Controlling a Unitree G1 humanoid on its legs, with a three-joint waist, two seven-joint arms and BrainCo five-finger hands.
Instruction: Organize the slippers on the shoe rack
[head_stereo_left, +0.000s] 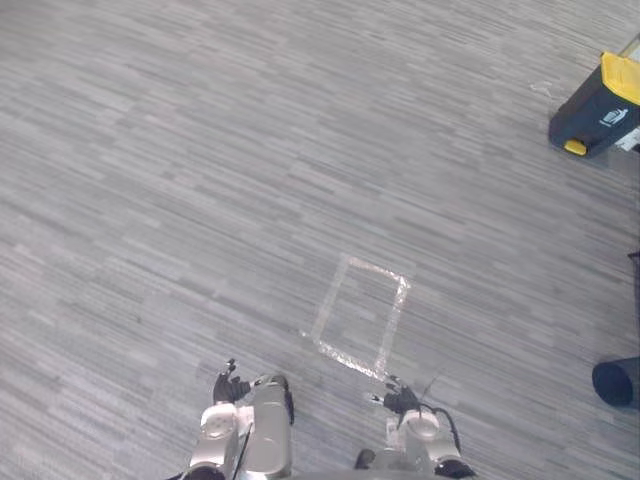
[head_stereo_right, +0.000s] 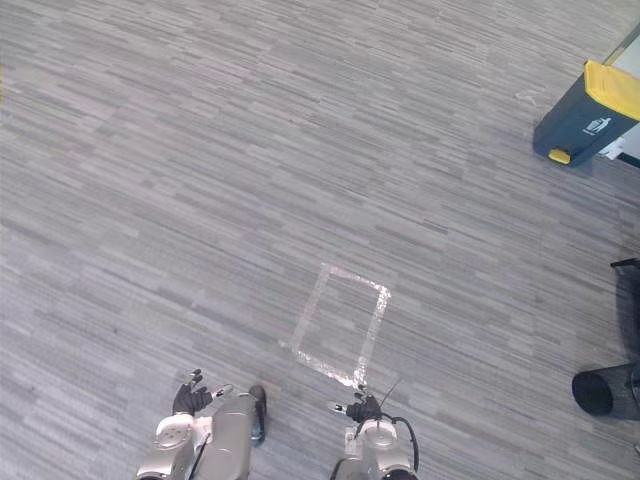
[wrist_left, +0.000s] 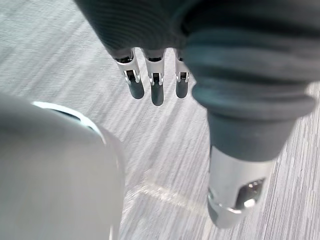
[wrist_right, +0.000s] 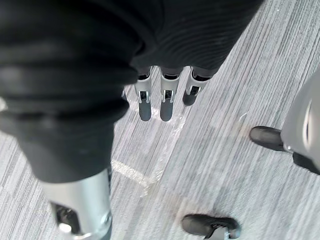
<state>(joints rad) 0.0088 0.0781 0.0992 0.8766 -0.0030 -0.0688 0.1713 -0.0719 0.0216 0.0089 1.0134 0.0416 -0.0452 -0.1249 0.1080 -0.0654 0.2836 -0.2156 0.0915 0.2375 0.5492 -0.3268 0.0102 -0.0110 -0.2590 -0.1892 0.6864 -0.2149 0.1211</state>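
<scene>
**A:** Slippers: where do they lie?

**B:** I cannot tell. The left eye view gives grey striped carpet floor. A rectangle of clear tape is stuck on it, low in the middle of the frame. A dark bin with a yellow lid stands at upper right. A dark round tub sits low on the right edge.

**A:** And the hands there?

**B:** The left hand is at the bottom, left of centre. The right hand is at the bottom, right of centre, just under the tape's near corner. Both hang over bare floor.

**A:** The right eye view?

**B:** The same scene: tape low in the middle, bin at upper right, tub at lower right.

**A:** The left wrist view?

**B:** The fingers hang straight in a row with the thumb apart, and the hand is empty. A pale strip of tape crosses the floor past them.

**A:** The right wrist view?

**B:** The fingers are straight, the thumb is apart, and the hand is empty, with the tape on the floor beneath.
</scene>
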